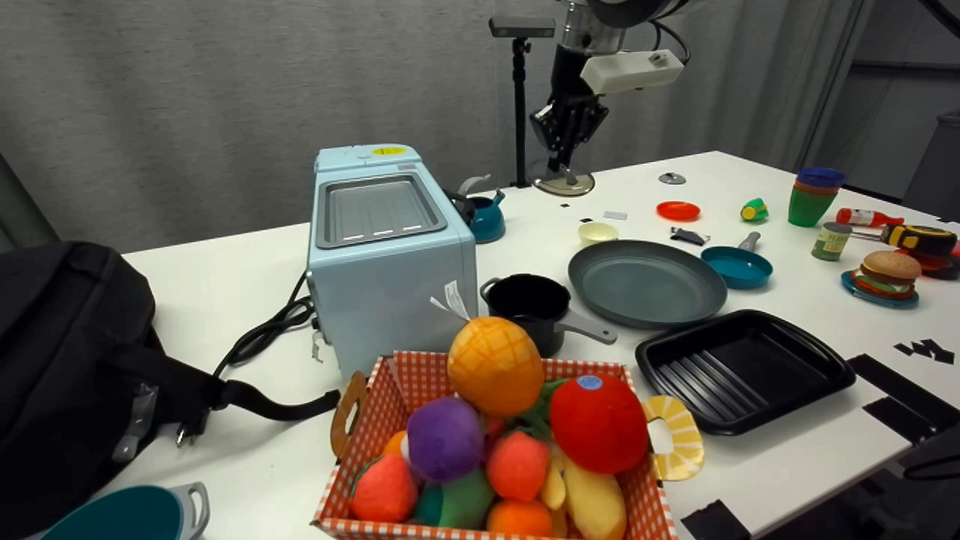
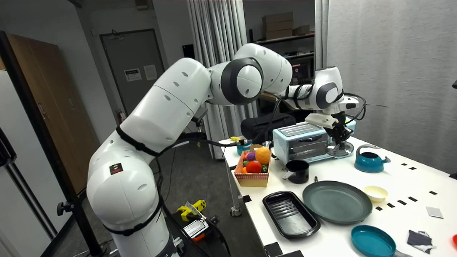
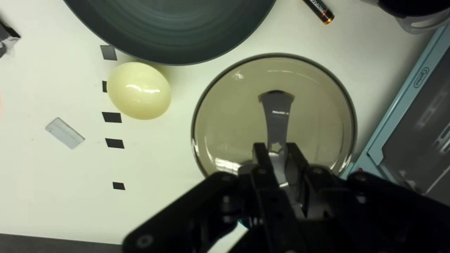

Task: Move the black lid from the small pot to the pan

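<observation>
My gripper (image 3: 276,146) is shut on the grey handle of a round lid (image 3: 228,105). The lid is smoky see-through with a dark rim; no solid black lid shows. Gripper (image 1: 556,159) and lid (image 1: 576,185) hang above the table, by the oven and kettle in an exterior view (image 2: 337,150). The small black pot (image 1: 551,337) stands uncovered beside the oven, its grey handle sticking out; it also shows in an exterior view (image 2: 302,175). The wide grey pan (image 1: 646,281) lies flat beside the pot; part of it shows in the wrist view (image 3: 172,28).
A light-blue toaster oven (image 2: 303,142) stands beside the lid, a teal kettle (image 2: 369,162) nearby. A cream bowl (image 3: 140,91) sits beside the pan. A black grill tray (image 1: 750,367), a small teal pan (image 1: 737,268) and a toy-fruit basket (image 1: 397,382) stand around pot and pan.
</observation>
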{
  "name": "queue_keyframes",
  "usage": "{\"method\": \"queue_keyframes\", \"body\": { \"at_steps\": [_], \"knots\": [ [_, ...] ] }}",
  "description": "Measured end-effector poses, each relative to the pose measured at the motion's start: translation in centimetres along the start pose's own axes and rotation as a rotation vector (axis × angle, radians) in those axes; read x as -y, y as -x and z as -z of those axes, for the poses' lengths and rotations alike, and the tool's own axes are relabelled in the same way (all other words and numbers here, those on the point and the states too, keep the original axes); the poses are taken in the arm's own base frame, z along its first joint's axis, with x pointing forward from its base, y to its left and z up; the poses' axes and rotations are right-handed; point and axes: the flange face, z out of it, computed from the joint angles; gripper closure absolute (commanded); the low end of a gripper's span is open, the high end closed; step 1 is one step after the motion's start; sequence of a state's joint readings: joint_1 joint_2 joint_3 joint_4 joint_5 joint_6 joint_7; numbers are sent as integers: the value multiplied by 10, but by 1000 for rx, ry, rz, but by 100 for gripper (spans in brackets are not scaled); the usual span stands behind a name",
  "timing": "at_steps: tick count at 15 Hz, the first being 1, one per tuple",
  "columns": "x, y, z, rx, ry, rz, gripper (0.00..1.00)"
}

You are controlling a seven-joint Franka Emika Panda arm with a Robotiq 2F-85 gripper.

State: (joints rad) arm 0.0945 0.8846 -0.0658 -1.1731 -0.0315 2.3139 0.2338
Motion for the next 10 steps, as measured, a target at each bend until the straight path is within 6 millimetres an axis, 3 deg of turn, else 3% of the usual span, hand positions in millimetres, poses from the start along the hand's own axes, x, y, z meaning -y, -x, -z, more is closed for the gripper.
{"method": "queue_keyframes", "body": {
  "at_steps": [4,10],
  "knots": [
    [-35,3,10,14,22,-39,96],
    [-109,21,25,44,63,-123,96]
  ]
}}
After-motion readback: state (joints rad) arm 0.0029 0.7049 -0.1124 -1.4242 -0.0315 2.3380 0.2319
